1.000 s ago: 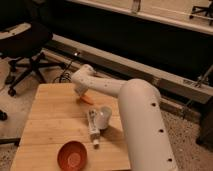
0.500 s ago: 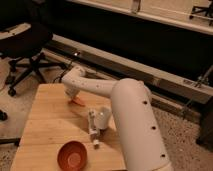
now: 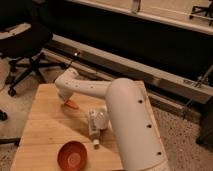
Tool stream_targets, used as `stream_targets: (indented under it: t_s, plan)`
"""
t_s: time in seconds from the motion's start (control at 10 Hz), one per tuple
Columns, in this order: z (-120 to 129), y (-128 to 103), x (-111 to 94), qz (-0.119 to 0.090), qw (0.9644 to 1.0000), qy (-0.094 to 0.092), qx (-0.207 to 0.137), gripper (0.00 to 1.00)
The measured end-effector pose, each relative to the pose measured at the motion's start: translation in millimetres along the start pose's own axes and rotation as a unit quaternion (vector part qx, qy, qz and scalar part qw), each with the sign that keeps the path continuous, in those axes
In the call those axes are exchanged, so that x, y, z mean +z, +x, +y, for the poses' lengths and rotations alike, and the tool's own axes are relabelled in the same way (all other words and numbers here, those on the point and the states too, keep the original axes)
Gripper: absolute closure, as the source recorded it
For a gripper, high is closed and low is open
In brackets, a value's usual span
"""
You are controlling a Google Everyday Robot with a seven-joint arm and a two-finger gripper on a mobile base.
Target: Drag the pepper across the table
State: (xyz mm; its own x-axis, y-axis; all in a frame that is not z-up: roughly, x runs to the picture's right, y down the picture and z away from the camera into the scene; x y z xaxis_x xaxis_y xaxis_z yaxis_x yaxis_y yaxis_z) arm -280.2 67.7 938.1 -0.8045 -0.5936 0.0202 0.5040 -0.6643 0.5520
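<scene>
- Your gripper (image 3: 65, 96): left of centre in frame, over upper-left part of light wooden plank tabletop (image 3: 45, 131), at end of bulky white arm (image 3: 125, 115).
- Gripper opening and hold: opening, cannot tell; holding the orange-red pepper.
- Small slender orange-red pepper (image 3: 72, 104): held in gripper.
- Round orange-red bowl (image 3: 72, 155): near bottom edge.
- White bottle-like object (image 3: 96, 125): lying at centre.
- Black office chair (image 3: 25, 40): upper left, off tabletop.

wht end effector (image 3: 65, 99) holding orange-red pepper (image 3: 72, 104), tan table (image 3: 45, 127)
</scene>
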Motion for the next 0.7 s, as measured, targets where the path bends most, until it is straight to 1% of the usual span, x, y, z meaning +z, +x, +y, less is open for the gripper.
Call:
stream_targets:
  t_s: [0.4,0.7]
  plan:
    - [-44,15,7,-0.003,0.9991,0.019,-0.039,0.72]
    - [-82,28,10,-0.003,0.9968,0.034,-0.072,0.72]
